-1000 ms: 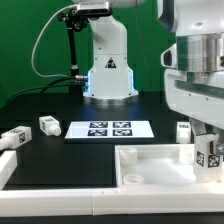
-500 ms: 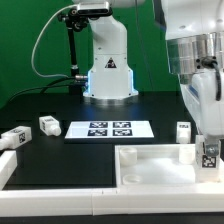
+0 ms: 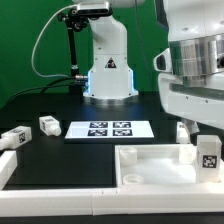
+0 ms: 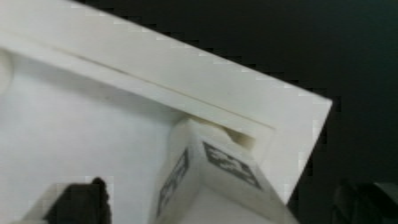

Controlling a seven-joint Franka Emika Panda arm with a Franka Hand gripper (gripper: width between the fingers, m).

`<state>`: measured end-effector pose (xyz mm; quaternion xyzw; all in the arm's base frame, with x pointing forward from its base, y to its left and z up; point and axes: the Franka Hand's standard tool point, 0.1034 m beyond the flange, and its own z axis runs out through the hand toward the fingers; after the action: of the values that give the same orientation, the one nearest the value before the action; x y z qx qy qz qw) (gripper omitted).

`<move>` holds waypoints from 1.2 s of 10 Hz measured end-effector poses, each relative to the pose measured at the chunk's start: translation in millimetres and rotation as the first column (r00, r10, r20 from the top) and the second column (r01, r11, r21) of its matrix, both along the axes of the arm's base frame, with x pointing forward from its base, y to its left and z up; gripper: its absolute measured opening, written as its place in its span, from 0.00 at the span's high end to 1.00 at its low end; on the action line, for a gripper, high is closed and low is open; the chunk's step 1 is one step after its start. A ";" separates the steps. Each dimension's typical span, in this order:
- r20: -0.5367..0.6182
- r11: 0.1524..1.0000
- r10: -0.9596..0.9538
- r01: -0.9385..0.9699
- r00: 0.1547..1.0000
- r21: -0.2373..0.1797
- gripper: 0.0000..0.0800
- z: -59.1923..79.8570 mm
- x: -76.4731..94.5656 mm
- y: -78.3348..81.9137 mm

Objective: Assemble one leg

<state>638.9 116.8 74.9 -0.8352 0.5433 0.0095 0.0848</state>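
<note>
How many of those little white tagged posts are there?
4: two on the table at the exterior view's left, one behind the tray, one at its near-right corner. Others may be hidden.

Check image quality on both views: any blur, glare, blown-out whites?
Exterior view: the arm looms large and soft at the exterior view's right; the marker board tags read crisp; the tray is bright but its rims still show. Wrist view: soft throughout, the leg tag smeared, tray nearly featureless white.
</note>
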 end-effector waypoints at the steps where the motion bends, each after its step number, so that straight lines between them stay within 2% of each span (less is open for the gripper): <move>1: 0.019 1.000 0.017 -0.017 1.000 -0.006 0.20 0.2 -2.5 3.6; 4: 0.045 0.972 0.234 -0.233 0.971 -0.031 0.19 -0.9 -2.9 1.2; 5: 0.047 0.893 0.447 -0.442 0.893 -0.083 0.19 -1.1 -2.8 0.1; 6: 0.027 0.745 0.660 -0.651 0.750 -0.145 0.19 -0.2 1.0 0.7; 7: 0.021 0.669 0.737 -0.725 0.675 -0.162 0.19 -2.0 2.1 1.4; 9: 0.020 0.693 0.714 -0.703 0.700 -0.159 0.23 -2.5 1.7 0.4; 10: 0.019 0.696 0.712 -0.701 0.702 -0.158 0.44 -2.7 1.6 -0.2; 11: 0.016 0.736 0.669 -0.659 0.743 -0.155 0.44 -3.5 1.2 -4.5; 12: 0.010 0.767 0.632 -0.623 0.775 -0.157 0.63 -3.7 1.3 -8.7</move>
<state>640.2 108.1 71.1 -0.9723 0.2297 -0.0281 0.0329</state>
